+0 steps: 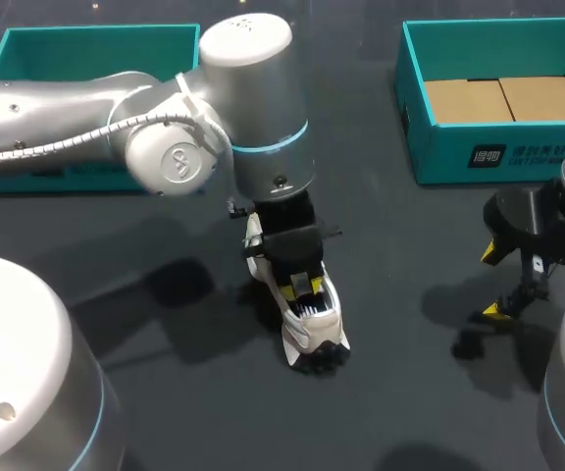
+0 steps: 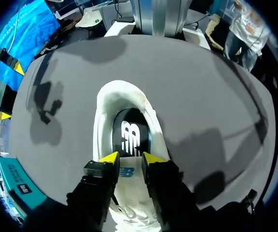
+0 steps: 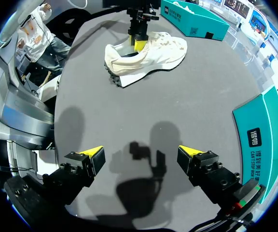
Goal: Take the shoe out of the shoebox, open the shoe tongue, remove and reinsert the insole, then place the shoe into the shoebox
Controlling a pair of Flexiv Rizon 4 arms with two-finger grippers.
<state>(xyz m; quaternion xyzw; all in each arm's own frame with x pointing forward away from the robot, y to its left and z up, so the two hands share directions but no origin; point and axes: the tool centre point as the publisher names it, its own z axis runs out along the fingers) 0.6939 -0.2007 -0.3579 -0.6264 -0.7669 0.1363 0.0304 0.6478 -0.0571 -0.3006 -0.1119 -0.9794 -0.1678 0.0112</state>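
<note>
The shoe [image 1: 314, 329] lies on the bench [image 1: 410, 363]. Your left end effector [image 2: 131, 158], narrowed, pinches its tongue [image 2: 127, 172] to expose the insole [image 2: 131, 133]; your right end effector [image 3: 141, 153] stands wide, well apart from the shoe.

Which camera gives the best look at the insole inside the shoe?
The left wrist view: it looks straight down into the shoe, showing the dark insole ahead of the left gripper. In the head view the left arm partly covers the opening; the right wrist view shows only the shoe's side.
</note>
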